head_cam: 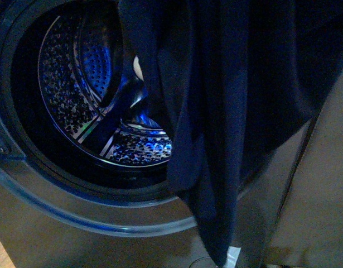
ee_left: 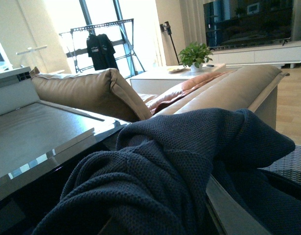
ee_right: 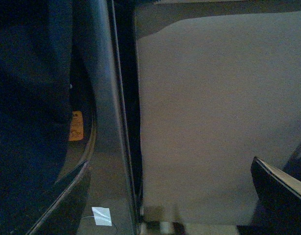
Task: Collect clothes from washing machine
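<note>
The clothes (head_cam: 216, 111), a dark navy knit garment, hang limp in front of the right half of the washing machine (head_cam: 76, 223), down past the door ring. The perforated steel drum (head_cam: 76, 89) behind them is lit blue and looks bare. In the left wrist view the clothes (ee_left: 165, 171) are bunched over my left gripper, which is shut on them with its fingers hidden under the fabric. My right gripper (ee_right: 170, 196) stands open and holds nothing, beside the machine's right edge. Its dark fingers (ee_right: 280, 191) show far apart. The clothes (ee_right: 28, 98) hang just past it.
A beige panel (ee_right: 214, 112) stands right of the machine. An orange sticker (ee_right: 76, 126) and a white label (ee_right: 102, 216) mark the machine's front. Beyond the machine's top (ee_left: 37, 132) are a tan sofa (ee_left: 91, 93), a potted plant (ee_left: 195, 54) and a woven basket (ee_left: 292, 166).
</note>
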Robot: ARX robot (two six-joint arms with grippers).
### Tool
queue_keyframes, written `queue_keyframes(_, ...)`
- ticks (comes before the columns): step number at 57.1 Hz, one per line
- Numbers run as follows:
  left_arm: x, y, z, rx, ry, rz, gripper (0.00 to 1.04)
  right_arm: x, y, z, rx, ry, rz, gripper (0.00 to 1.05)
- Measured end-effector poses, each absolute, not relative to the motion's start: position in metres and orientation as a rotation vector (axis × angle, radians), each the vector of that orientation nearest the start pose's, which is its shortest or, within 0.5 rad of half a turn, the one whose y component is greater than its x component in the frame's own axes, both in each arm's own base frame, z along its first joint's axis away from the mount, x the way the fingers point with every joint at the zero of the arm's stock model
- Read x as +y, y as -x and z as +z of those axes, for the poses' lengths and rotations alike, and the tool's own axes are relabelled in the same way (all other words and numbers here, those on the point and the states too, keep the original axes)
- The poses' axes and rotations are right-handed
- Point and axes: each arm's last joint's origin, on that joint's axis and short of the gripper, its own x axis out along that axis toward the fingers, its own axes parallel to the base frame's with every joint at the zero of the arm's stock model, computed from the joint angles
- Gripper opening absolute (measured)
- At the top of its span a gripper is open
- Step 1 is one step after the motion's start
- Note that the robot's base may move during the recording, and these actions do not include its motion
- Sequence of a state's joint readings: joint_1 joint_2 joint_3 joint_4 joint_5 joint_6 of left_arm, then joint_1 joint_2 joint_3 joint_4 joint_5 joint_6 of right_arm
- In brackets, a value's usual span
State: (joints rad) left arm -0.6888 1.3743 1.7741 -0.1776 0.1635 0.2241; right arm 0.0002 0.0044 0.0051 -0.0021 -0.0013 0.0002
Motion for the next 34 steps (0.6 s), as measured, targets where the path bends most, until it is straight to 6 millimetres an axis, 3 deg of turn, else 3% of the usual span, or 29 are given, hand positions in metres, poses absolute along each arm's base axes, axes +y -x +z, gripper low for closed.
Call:
queue_keyframes(13,-0.174,-0.202,0.533,-0.31,-0.151,-0.823,0.14,0.0,-0.098,0.165,-0.011,-0.02,0.033,0.97)
queue_keyframes(22,-0.174,-0.203,0.533,-0.307,-0.152,-0.821,0.14,-0.006,-0.098,0.195,-0.232,-0.173,0.411,0.97)
queue_keyframes(29,-0.174,-0.203,0.533,-0.307,-0.152,-0.82,0.14,-0.009,-0.098,0.205,-0.236,-0.223,0.552,0.97)
queue_keyframes(34,-0.174,-0.203,0.533,-0.307,-0.152,-0.819,0.14,-0.012,-0.099,0.226,-0.257,-0.237,0.61,0.97)
